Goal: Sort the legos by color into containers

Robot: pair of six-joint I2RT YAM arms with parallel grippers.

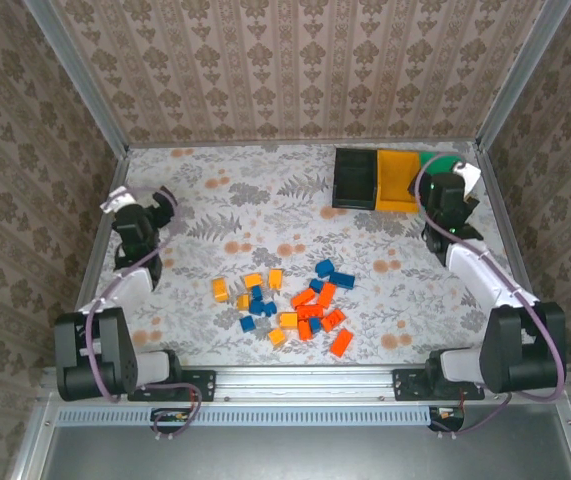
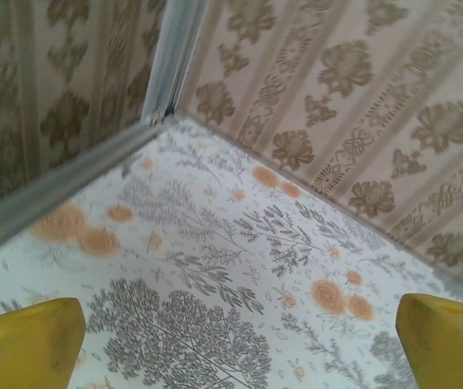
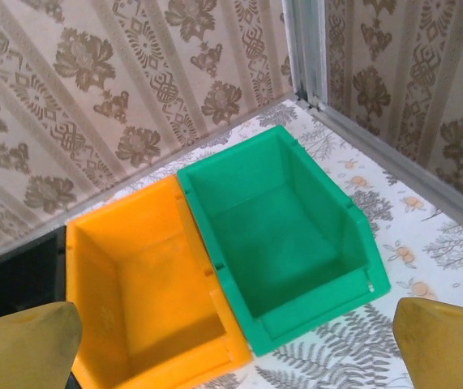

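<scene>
Legos (image 1: pixel 290 300) lie clustered mid-table, well apart from the far-right bins (image 1: pixel 377 178); with left gripper (image 2: pixel 237 344) and right gripper (image 3: pixel 235 344) both spread empty, a pinch there may lift two colours together.

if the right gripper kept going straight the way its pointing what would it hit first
The right gripper, fingers apart, aims over the yellow-orange bin and the green bin, so probably the patterned back wall. Depth is unclear.
</scene>
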